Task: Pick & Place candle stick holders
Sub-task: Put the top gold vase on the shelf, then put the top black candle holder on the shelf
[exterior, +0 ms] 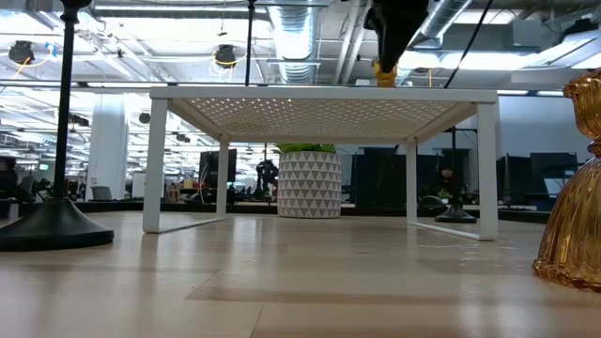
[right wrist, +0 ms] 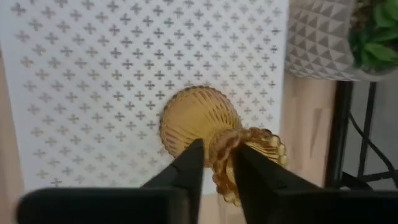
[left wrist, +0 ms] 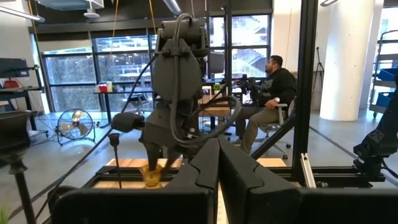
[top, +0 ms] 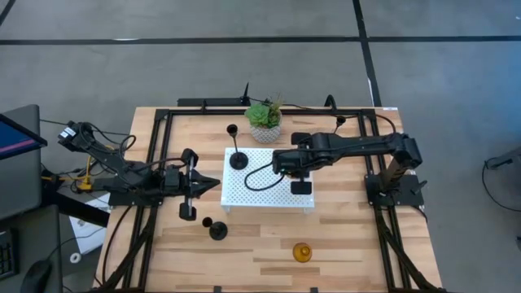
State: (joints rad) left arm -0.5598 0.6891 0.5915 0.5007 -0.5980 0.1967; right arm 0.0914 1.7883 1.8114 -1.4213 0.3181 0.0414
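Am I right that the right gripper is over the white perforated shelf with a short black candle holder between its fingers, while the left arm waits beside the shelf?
Not quite: the holder between the fingers of the right gripper is an amber candle holder, not a black one, as the right wrist view shows. It is over the white perforated shelf, and the left gripper does wait beside it.

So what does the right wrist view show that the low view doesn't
Only the right wrist view: the white shelf's perforated top seen from above.

Only the low view: a tall black holder at one edge, a second amber holder at the other, and the wooden table under the shelf.

Both: the shelf, the gripped amber holder and the plant pot.
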